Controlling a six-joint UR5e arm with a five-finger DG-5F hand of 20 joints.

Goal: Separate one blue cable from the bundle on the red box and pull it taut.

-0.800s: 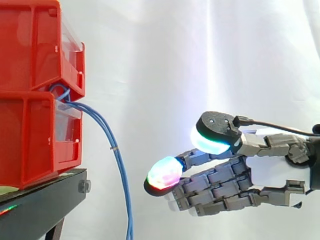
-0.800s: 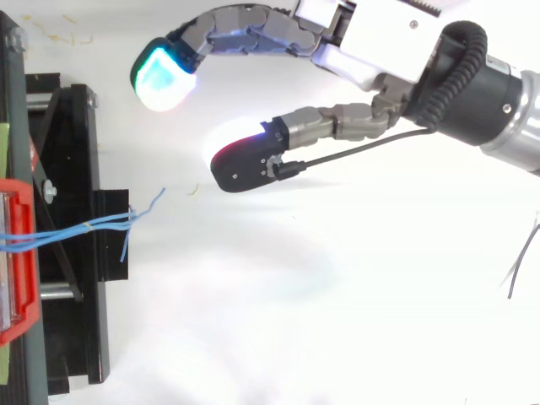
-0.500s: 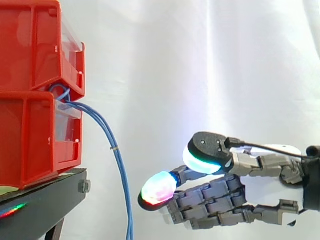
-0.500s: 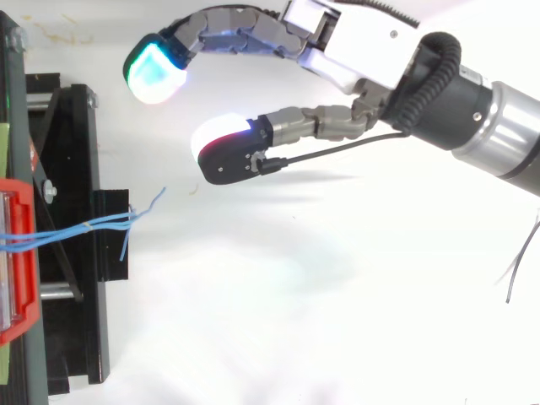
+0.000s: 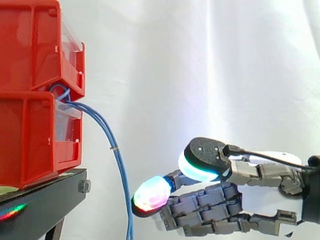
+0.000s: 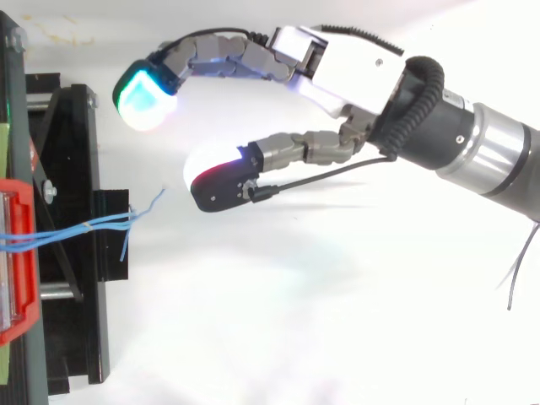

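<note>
Advancing toward 9 o'clock, hand (image 6: 337, 67) approaches blue cable bundle (image 5: 114, 150), fingers (image 5: 150, 194) wide, empty; next, pinch one strand.

My hand (image 6: 337, 74) is stretched level toward the blue cables (image 5: 120, 170), thumb and fingers parted, empty, just short of them.

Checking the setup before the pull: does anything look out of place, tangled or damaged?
Nothing damaged or spilled. The blue cables hang slack from between the stacked red bins, over the edge of the black stand, and their ends fan apart in the top view. The hand, fingers open, is clear of them.
</note>
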